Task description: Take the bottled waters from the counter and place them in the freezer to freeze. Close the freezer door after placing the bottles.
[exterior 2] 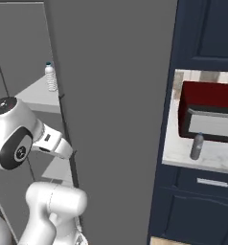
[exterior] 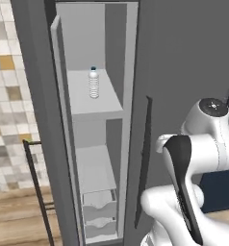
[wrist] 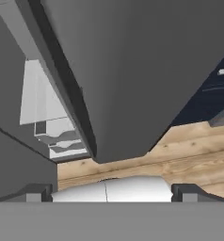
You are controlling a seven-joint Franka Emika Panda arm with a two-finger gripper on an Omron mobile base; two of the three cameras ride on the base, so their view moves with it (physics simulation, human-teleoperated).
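Your left base view shows the clear bottle (exterior: pixel 93 82) on a freezer (exterior: pixel 117 57) shelf; your right adds the grey bottle (exterior 2: pixel 197 146) on the worktop (exterior 2: pixel 216 160) at 3 o'clock; claw (wrist: pixel 112 192) open

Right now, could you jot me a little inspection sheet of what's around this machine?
Surface: white marble counter, bare beside the microwave.
Job's things: clear ribbed bottle upright on an upper freezer shelf; darker bottle upright on the counter, in front of the microwave; freezer door open.
Clutter: dark red microwave.
Grippers: gripper open, holding nothing.
Cables: nothing seen.
Surroundings: navy cabinets, wooden floor, tiled wall.
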